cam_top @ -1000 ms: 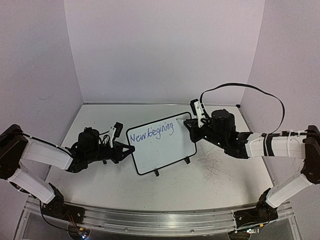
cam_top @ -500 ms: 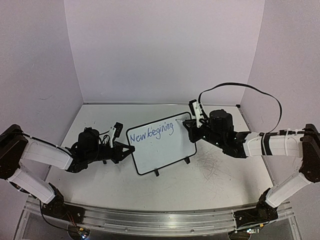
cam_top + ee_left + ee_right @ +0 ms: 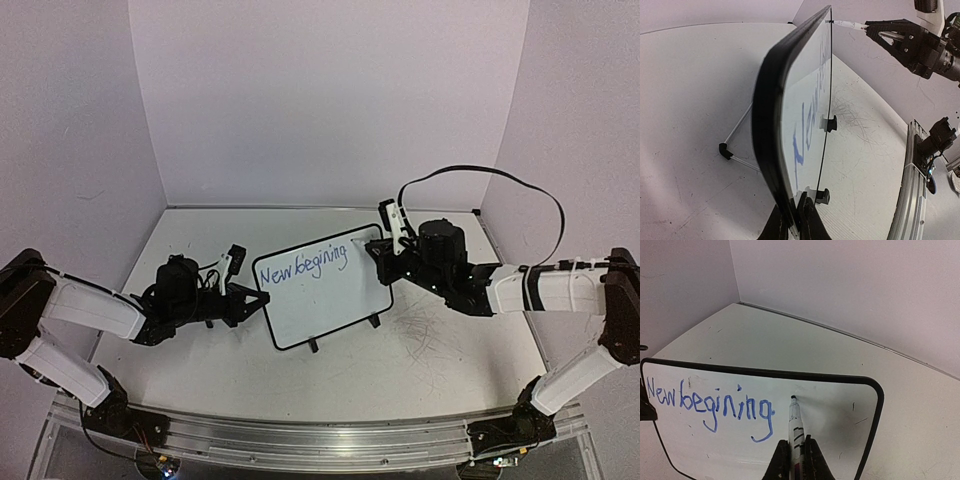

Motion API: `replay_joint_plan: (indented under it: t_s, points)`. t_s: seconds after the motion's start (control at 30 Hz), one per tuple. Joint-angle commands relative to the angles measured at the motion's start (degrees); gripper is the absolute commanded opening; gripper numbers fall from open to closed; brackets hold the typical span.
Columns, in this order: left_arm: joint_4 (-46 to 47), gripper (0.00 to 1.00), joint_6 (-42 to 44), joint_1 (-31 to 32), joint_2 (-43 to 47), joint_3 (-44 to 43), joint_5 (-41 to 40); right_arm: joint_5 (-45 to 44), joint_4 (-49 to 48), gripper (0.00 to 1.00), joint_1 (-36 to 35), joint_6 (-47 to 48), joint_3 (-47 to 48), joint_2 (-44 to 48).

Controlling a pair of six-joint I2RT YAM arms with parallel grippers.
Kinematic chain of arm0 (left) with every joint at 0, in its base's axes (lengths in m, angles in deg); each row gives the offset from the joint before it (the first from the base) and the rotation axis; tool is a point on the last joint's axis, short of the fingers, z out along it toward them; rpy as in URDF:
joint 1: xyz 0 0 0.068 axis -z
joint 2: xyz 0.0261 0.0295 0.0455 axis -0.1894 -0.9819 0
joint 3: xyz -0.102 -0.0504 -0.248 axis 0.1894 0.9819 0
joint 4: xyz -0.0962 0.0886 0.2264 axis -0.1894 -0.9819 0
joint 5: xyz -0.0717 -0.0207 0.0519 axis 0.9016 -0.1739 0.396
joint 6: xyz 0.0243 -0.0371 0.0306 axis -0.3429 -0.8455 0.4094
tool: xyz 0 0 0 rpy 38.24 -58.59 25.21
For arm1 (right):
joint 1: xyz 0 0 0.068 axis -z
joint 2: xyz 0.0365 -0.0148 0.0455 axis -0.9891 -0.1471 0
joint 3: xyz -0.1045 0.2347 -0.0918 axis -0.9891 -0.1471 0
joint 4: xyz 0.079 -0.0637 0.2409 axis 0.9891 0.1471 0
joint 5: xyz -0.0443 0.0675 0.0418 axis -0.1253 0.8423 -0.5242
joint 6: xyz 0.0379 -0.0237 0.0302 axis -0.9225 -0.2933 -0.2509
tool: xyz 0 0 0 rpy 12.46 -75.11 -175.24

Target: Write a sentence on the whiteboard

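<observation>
The whiteboard (image 3: 325, 295) stands tilted on the table between the arms, black-framed, with blue words "New begining" (image 3: 300, 266) along its top; only these two words of the sentence show (image 3: 710, 405). My left gripper (image 3: 252, 296) is shut on the board's left edge (image 3: 772, 150), a finger on each face. My right gripper (image 3: 380, 250) is shut on a white marker (image 3: 795, 435). The marker's tip (image 3: 793, 398) is at the board surface just right of the last "g", near the top right corner (image 3: 832, 22).
Faint grey scribble marks (image 3: 430, 335) cover the table right of the board. The board's wire stand (image 3: 735, 150) rests on the table behind it. Lilac walls (image 3: 330, 100) close in the back and sides. A metal rail (image 3: 300, 440) runs along the near edge.
My right gripper has shifted slightly left with the marker, toward the board. The writing reads the same. The left arm and board have not moved.
</observation>
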Motion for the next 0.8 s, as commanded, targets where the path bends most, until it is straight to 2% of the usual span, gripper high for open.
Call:
replay_joint_plan:
  t_s: [0.0, 0.77]
  points:
    - [-2.66, 0.0, 2.53, -0.33, 0.16, 0.43, -4.6, -0.32, 0.27, 0.0, 0.04, -1.24, -0.58, 0.44]
    - [-2.98, 0.0, 2.18, -0.32, -0.02, 0.29, -4.34, -0.37, 2.0, 0.0, -0.05, -2.39, -3.46, 2.15]
